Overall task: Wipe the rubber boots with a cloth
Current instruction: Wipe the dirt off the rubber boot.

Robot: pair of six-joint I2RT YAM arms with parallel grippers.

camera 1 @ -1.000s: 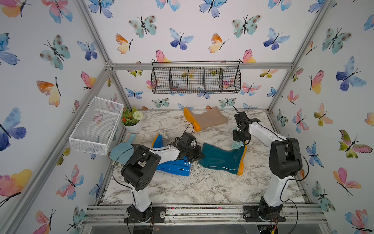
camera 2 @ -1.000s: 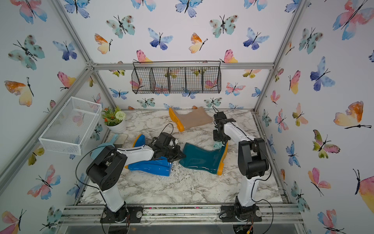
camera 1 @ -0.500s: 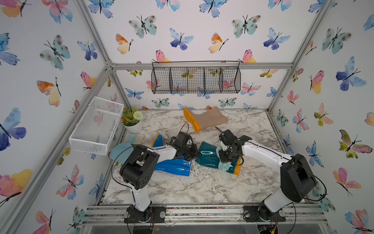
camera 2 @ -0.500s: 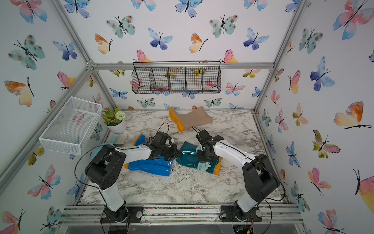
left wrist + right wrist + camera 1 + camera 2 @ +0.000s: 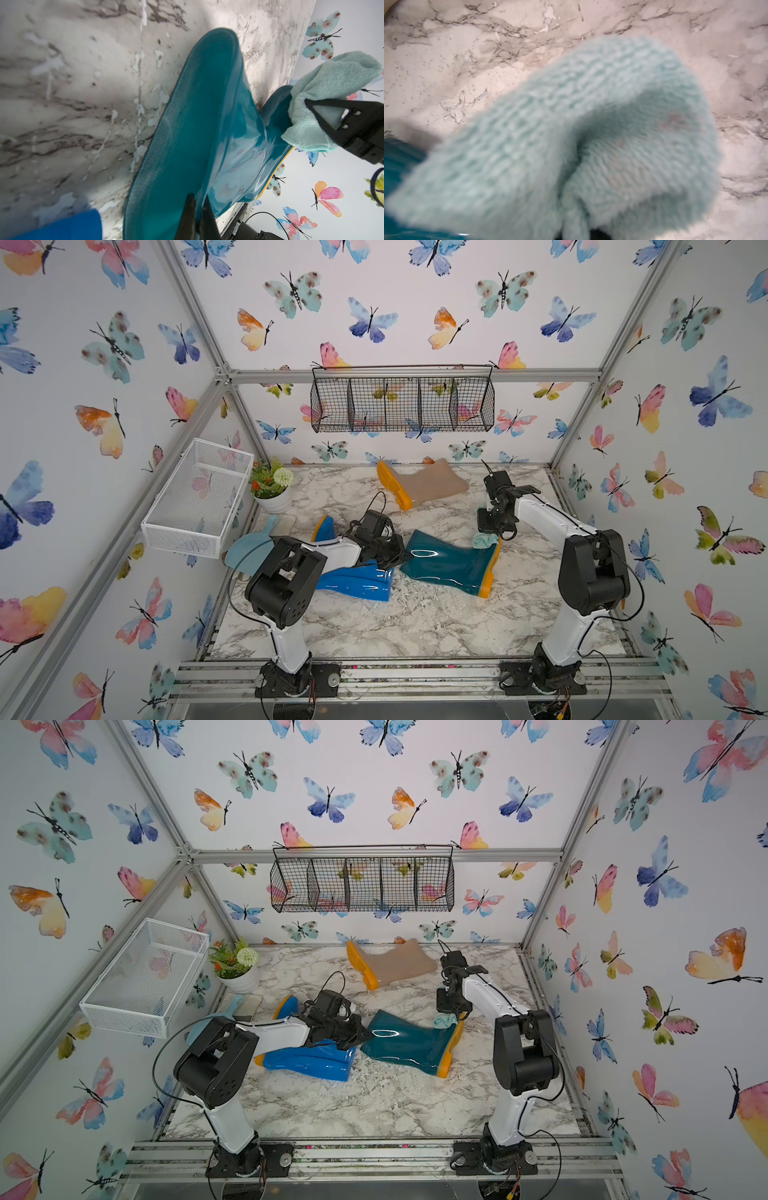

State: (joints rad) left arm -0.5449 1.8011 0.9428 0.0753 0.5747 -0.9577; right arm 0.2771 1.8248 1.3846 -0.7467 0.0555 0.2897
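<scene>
The rubber boots (image 5: 409, 1042) lie on their sides on the marble table (image 5: 415, 614): blue boot (image 5: 357, 583) beside your left arm, beige boot (image 5: 432, 487) at the back, dark teal boot (image 5: 449, 564) in the middle. Your left gripper (image 5: 197, 198) is pinched tight on the teal cuff. Your right gripper (image 5: 491, 531) is clamped on the bunched cloth (image 5: 332, 99), which rests against the teal foot. Press the cloth down and sweep along the shaft toward the cuff, bracing with the left so nothing slides.
</scene>
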